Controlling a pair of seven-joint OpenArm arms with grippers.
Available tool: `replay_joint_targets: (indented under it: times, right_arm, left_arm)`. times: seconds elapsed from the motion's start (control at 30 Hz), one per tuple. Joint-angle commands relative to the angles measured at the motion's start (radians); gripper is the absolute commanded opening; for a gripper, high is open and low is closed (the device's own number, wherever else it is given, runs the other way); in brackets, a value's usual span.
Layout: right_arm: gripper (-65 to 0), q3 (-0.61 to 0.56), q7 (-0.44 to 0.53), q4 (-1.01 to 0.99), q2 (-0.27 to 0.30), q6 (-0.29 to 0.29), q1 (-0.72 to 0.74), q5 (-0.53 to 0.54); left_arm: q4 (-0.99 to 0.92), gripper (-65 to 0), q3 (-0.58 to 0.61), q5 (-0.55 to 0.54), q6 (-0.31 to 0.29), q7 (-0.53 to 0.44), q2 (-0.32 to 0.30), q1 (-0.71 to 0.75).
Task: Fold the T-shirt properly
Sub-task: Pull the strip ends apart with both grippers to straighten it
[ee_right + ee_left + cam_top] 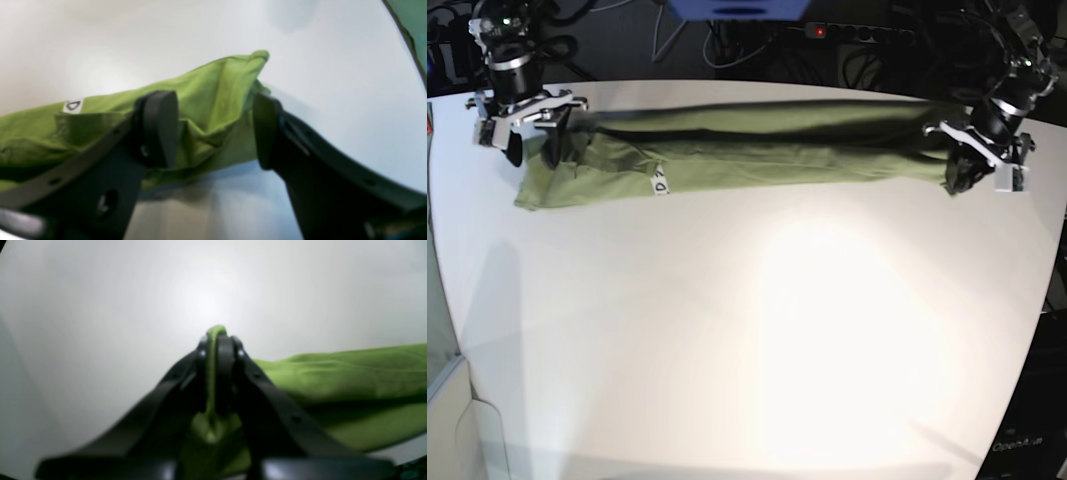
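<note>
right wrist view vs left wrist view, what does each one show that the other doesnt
Only the right wrist view shows the small white tag on the T-shirt, and the right gripper with its jaws apart, the cloth's end showing between them.

Only the left wrist view shows the left gripper shut on a thin fold of the shirt, a strip of green pinched between its fingers.

Both show the green shirt, wrinkled, lying on the white table, and blurred black gripper fingers in the foreground.

You're in a robotics lab: a bare white counter (pixel 727 330), tangled cables (pixel 727 35) and a power strip (pixel 862 33) behind it.
</note>
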Motion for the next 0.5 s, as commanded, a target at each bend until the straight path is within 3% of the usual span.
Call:
replay_joint_targets:
  times: [0.0, 0.07, 0.23, 0.47]
  right_arm:
    - [-30.2, -0.006, 0.029, 0.017, 0.003, 0.003, -0.009, 0.013]
    - [-35.8, -0.003, 0.029, 0.02, 0.003, 0.003, -0.009, 0.013]
    - [-64.0, 0.002, 0.026, 0.022, 0.009, 0.003, -0.009, 0.012]
    - [-64.3, 0.002, 0.025, 0.017, 0.009, 0.003, -0.011, 0.012]
  left_arm:
    - [0.015, -63.0, -0.002, -0.016, -0.002, -0.027, -0.013, -0.001]
    - [0.015, -63.0, 0.0, -0.016, -0.002, -0.028, -0.013, -0.001]
    - [0.008, -63.0, 0.001, 0.084, -0.002, -0.028, -0.003, -0.033]
    - [-0.032, -63.1, 0.001, 0.188, -0.002, -0.028, 0.028, -0.054]
